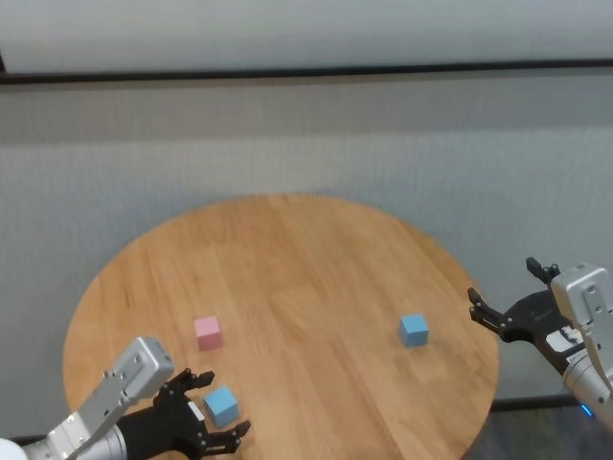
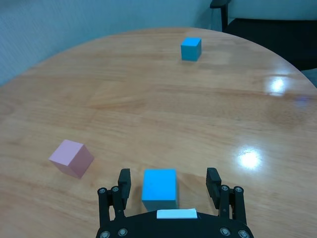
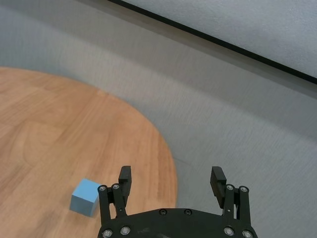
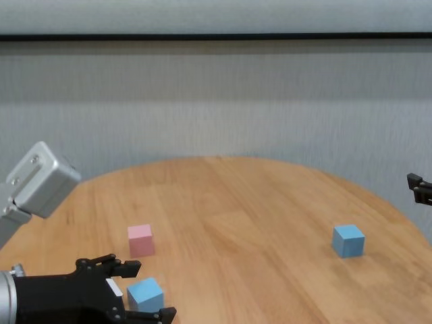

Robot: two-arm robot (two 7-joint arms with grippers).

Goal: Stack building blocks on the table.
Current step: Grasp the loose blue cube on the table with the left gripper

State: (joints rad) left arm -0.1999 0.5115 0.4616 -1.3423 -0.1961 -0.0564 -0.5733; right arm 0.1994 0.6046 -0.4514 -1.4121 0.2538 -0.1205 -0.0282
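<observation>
The round wooden table [image 1: 316,278] holds three cubes. A light blue cube [image 1: 221,405] lies near the front left, between the open fingers of my left gripper [image 1: 215,410]; in the left wrist view the cube [image 2: 159,189] sits between the fingers with gaps on both sides. The pale pink cube [image 1: 208,333] lies just behind it on the table, also in the left wrist view [image 2: 72,158]. The second light blue cube [image 1: 414,330] lies toward the right side. My right gripper [image 1: 503,297] is open and empty, beyond the table's right edge.
A grey wall [image 1: 306,144] with a dark rail stands behind the table. In the left wrist view a dark chair [image 2: 267,29] stands past the table's far edge.
</observation>
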